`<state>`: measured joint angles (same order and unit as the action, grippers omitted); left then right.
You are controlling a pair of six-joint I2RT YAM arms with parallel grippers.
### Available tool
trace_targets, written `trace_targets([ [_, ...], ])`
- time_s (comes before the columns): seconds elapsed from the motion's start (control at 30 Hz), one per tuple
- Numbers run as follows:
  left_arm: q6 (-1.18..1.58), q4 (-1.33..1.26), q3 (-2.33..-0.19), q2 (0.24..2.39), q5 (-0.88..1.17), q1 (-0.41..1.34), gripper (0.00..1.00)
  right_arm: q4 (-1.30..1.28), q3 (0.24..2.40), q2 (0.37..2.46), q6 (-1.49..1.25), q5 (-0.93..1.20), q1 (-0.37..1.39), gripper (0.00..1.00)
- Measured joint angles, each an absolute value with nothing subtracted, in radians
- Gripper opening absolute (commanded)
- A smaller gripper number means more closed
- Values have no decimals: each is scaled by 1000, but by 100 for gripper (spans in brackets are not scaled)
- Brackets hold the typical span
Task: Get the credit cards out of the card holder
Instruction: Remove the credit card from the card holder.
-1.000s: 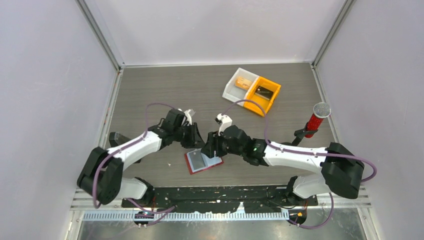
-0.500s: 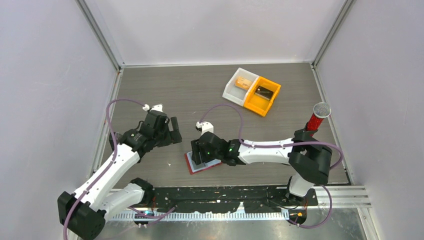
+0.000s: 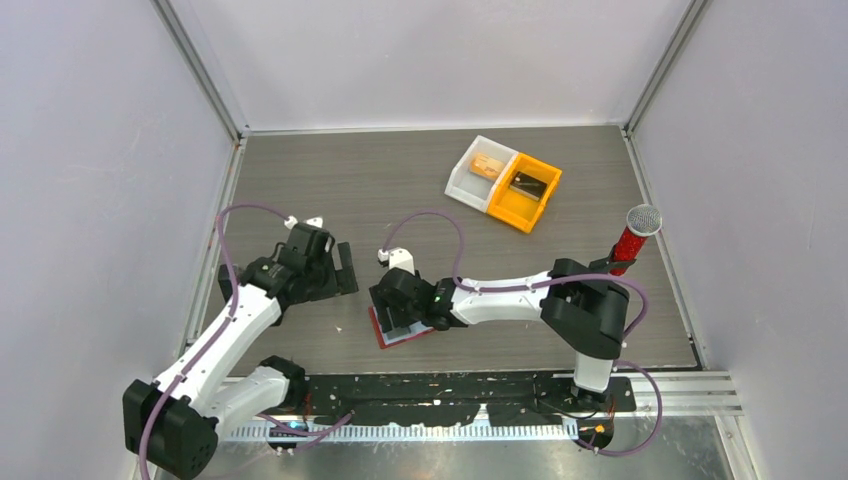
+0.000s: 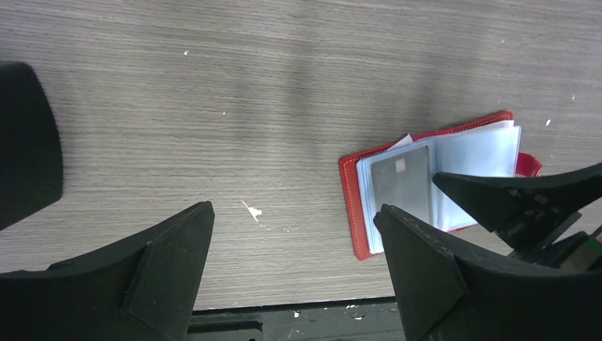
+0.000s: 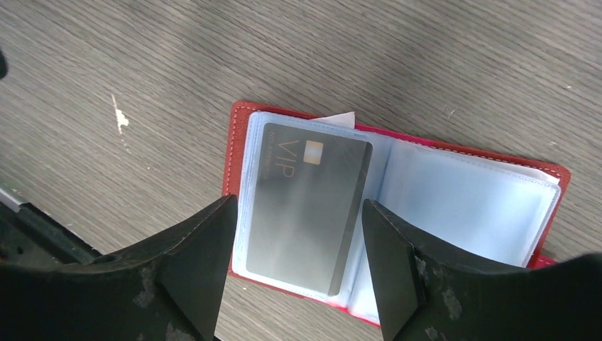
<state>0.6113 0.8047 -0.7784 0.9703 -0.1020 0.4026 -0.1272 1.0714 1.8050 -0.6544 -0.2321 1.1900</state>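
The card holder (image 3: 382, 335) lies open on the table near the front edge, red with pale blue sleeves (image 5: 468, 202). A dark grey credit card marked VIP (image 5: 305, 206) sits in its left sleeve and also shows in the left wrist view (image 4: 401, 186). My right gripper (image 5: 298, 204) hovers open just above that card, one finger on each side of it. My left gripper (image 4: 292, 211) is open and empty over bare table, well left of the card holder (image 4: 351, 206). From above, the left gripper (image 3: 345, 268) stands apart from the right gripper (image 3: 395, 310).
At the back right stand a white bin (image 3: 458, 172) holding an orange-tan card (image 3: 487, 165) and an orange bin (image 3: 510, 213) holding a dark card (image 3: 527, 183). A red microphone-like post (image 3: 630, 238) stands at the right. A black rail (image 3: 450, 385) runs along the near edge.
My left arm pulled back to the left, away from the card holder, and its gripper opened wide. My right gripper slid left over the card holder and opened wider.
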Motion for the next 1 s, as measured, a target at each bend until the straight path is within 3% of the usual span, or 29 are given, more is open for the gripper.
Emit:
trace_targets([
  [0.37,571,800,-748,954,-53,403,90,-166,1126,1861,-634,-282,1203,66],
  [0.67,568,763,-688,899,13,403,84,-173,1126,1864,-630,-313,1203,54],
  [1.0,600,708,-648,936,50,403,82,-172,1126,1864,-629,-318,1203,70],
])
